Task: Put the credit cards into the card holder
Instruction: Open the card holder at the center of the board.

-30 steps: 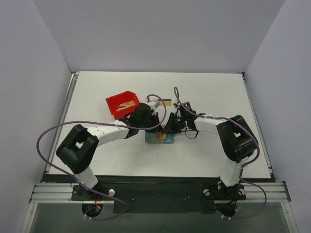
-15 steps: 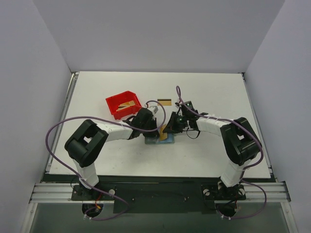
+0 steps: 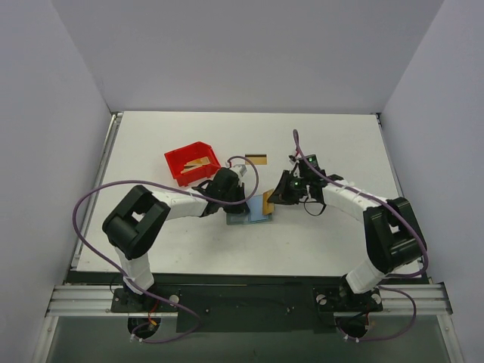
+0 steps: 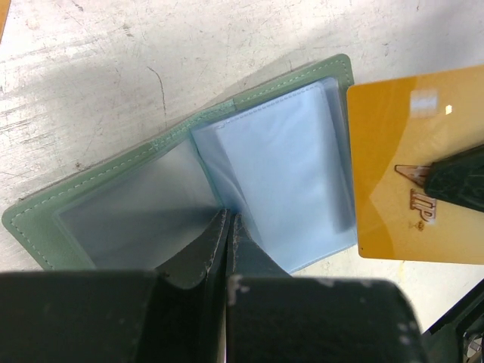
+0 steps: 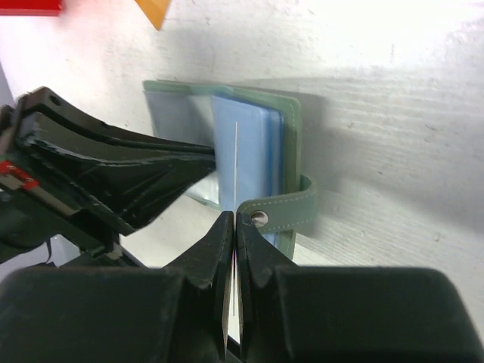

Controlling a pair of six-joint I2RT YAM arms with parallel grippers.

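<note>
An open card holder point(image 4: 265, 174) was laid flat on a white table point(image 3: 325, 136), near its middle, with the light blue pockets turned up and the grey-green cover showing around them. The left gripper point(image 4: 228, 221) was clenched, and its fingertips were set against the inner fold of the holder. The right gripper point(image 5: 234, 223) was clamped on a gold credit card point(image 4: 393, 151), which was held just at the holder's right edge, beside the pockets. The holder's snap tab point(image 5: 283, 212) was bent back over that same side. A red bin point(image 3: 180, 162) was placed behind and to the left of the holder, and more credit cards point(image 3: 200, 162) were seen inside it. A striped card point(image 3: 256, 159) was left lying on the table behind the holder.
</note>
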